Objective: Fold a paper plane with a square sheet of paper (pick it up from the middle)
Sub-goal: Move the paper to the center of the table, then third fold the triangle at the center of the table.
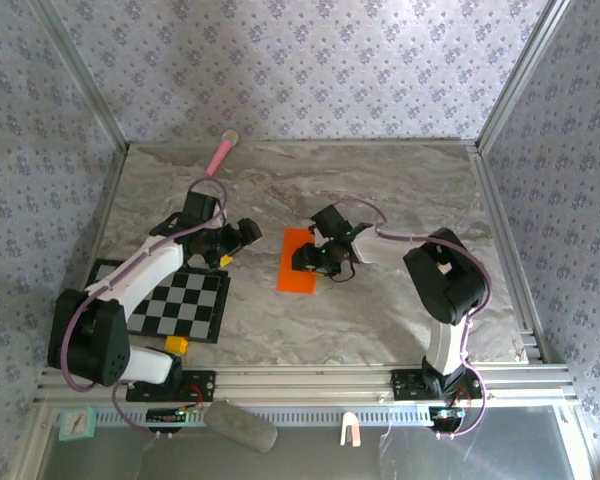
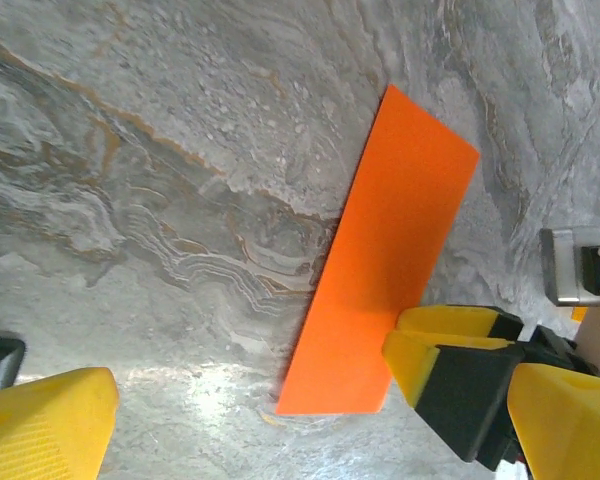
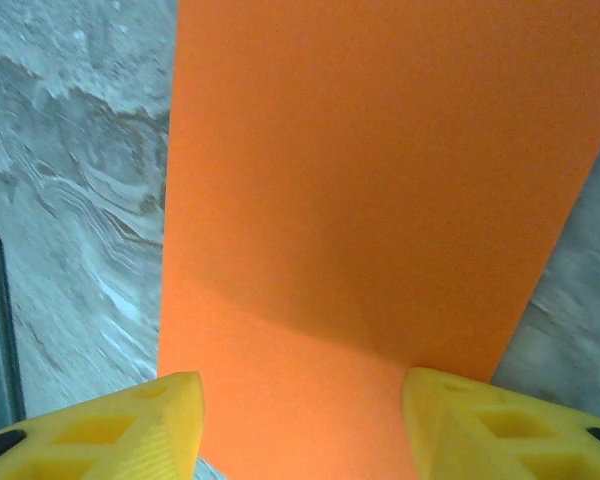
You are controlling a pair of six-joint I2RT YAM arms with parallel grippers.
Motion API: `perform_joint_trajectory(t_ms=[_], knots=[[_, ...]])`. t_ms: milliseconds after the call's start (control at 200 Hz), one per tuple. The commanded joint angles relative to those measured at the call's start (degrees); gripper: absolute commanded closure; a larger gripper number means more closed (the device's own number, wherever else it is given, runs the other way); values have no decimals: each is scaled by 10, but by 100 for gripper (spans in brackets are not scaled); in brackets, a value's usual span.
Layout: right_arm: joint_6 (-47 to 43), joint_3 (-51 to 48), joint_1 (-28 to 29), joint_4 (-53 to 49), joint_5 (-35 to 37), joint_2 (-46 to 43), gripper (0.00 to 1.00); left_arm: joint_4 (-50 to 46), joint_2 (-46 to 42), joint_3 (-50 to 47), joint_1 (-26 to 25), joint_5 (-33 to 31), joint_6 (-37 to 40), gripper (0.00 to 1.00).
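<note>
Orange thin paper sheet (image 3: 360, 180), flat on grey marbled tabletop (image 2: 180, 150). My right fingers (image 3: 130, 430): half-spread astride one end, gripping nothing. My left fingers (image 2: 40, 420): wide, empty. Advice: descend centred, square.

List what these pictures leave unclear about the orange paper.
- Right wrist view: the sheet of paper is cut off by the top and bottom edges; whether the right gripper touches it is unclear, its jaws standing apart.
- Top view: the right gripper covers the paper's right edge; any crease is too small to see.
- Left wrist view: a yellow finger hides part of the paper's edge.
</note>
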Motion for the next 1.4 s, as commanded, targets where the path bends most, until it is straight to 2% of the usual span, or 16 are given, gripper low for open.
perform_joint_trajectory(t_ms=[0, 190, 305, 450, 1069, 1394], knots=[[-62, -23, -10, -46, -12, -41, 43, 20, 21, 13, -20, 31, 2, 0], [4, -49, -16, 14, 28, -120, 41, 43, 44, 13, -63, 40, -20, 0], [41, -56, -20, 28, 52, -117, 42, 72, 58, 2, -84, 54, -41, 1], [55, -46, -23, 41, 45, -95, 44, 100, 76, -13, -100, 65, -61, 2], [61, -27, -31, 17, 23, -7, 51, 90, 148, 0, -139, 81, -52, 21], [53, -29, -32, 1, 32, 1, 54, 91, 172, -3, -143, 83, -52, 39]])
